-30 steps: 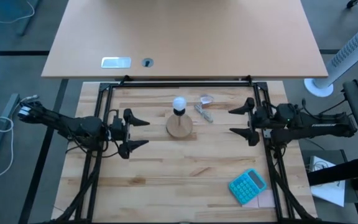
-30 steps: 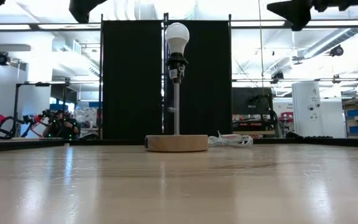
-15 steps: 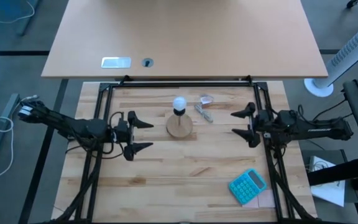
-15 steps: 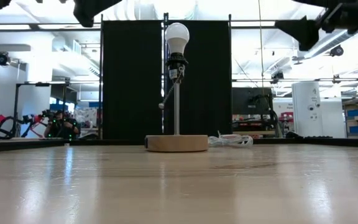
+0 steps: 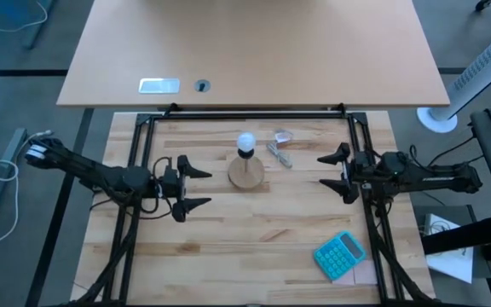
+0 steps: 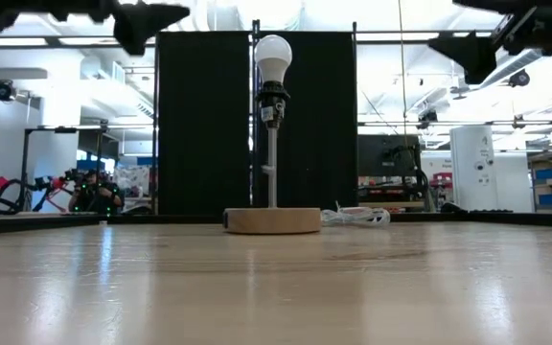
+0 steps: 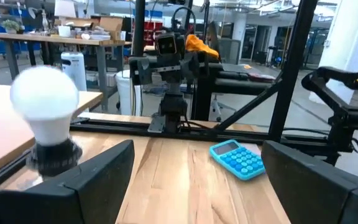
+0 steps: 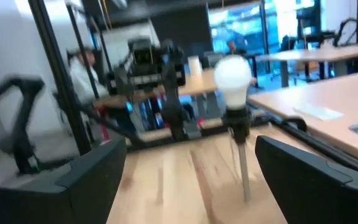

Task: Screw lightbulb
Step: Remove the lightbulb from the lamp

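Observation:
The white lightbulb (image 5: pixel 245 141) (image 6: pixel 273 56) sits upright in a black socket (image 6: pixel 272 100) atop a thin pole on a round wooden disc (image 5: pixel 245 173) (image 6: pixel 272 219) near the table's middle. It also shows in the left wrist view as the lightbulb (image 7: pixel 45 102) and in the right wrist view as the lightbulb (image 8: pixel 232 74). My left gripper (image 5: pixel 198 188) stands open to the left of the disc, above the table. My right gripper (image 5: pixel 335 173) stands open to the disc's right. Neither touches anything.
A crumpled clear wrapper with cord (image 5: pixel 280 145) lies just right of the disc, toward the far edge. A blue calculator (image 5: pixel 340 254) (image 7: pixel 237 158) lies near the front right. A black frame (image 5: pixel 245 112) borders the wooden table.
My left gripper has sunk a little and crept toward the lamp. My right gripper has come down and drawn back slightly toward the table's right edge. Both stay open. The bulb and lamp have kept still.

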Robot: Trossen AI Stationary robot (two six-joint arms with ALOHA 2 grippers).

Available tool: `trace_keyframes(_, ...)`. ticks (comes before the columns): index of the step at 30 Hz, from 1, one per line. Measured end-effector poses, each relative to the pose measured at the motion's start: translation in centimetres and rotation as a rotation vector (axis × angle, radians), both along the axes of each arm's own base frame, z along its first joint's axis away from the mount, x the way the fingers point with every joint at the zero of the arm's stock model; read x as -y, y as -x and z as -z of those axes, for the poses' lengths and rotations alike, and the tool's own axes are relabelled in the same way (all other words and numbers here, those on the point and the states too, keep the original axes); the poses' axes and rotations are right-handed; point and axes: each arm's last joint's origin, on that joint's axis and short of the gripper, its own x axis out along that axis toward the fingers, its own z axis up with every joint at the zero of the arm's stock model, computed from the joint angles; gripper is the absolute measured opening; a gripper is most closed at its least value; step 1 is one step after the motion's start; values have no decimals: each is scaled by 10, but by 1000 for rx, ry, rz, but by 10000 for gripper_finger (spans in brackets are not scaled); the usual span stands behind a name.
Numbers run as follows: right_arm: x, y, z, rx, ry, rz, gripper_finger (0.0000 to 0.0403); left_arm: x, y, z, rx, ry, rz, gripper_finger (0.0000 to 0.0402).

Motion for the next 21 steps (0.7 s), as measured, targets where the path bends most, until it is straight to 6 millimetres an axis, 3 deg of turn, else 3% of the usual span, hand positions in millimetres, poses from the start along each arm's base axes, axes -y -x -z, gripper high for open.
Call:
trace_keyframes(8, 0, -7, -4, -11, -51, -2, 352, -9, 6, 21, 148, 65, -35, 343)
trace_keyframes(11, 0, -23, -7, -96, -52, 38, 352, -15, -4, 29, 78, 80, -78, 343)
trace_keyframes(15, 0, -51, -30, -146, -9, 65, 352, -24, -23, 38, 39, 71, -100, 343)
trace_keyframes(21, 8, -98, -66, -195, 82, 153, 352, -56, -36, 60, 89, 89, -139, 343)
